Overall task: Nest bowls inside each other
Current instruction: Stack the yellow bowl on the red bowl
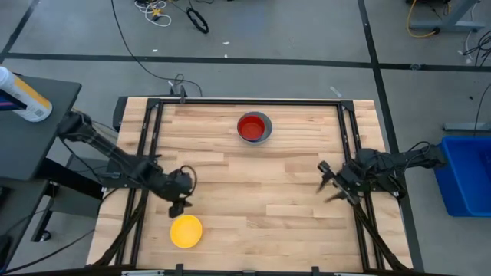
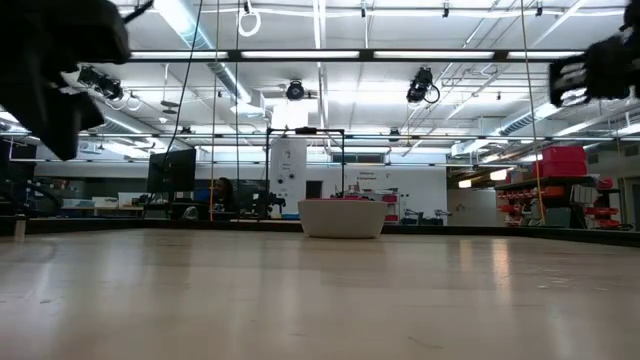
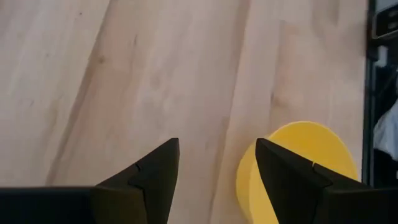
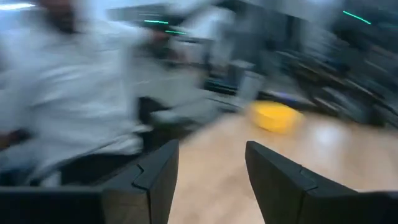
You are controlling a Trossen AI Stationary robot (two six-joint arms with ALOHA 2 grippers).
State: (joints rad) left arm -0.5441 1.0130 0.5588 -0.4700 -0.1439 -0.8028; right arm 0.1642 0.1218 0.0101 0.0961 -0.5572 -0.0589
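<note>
A red bowl (image 1: pixel 251 126) sits nested in a grey bowl (image 1: pixel 265 136) at the far middle of the wooden table; in the low view the grey bowl (image 2: pixel 342 219) stands upright on its base. A yellow bowl (image 1: pixel 186 231) rests alone near the front left edge and stands upright. My left gripper (image 1: pixel 179 207) hovers open just on the far side of the yellow bowl and touches nothing (image 3: pixel 217 144). My right gripper (image 1: pixel 325 182) stands open at the table's right side, pointing level across the table (image 4: pixel 211 144). No other bowls show.
Black frame rails (image 1: pixel 150 130) run along the table's left, right and far edges. A blue bin (image 1: pixel 468 172) stands off the table on the right, and a bottle (image 1: pixel 23 96) stands on a dark stand at the left. A blurred person (image 4: pixel 62 81) shows beyond the table.
</note>
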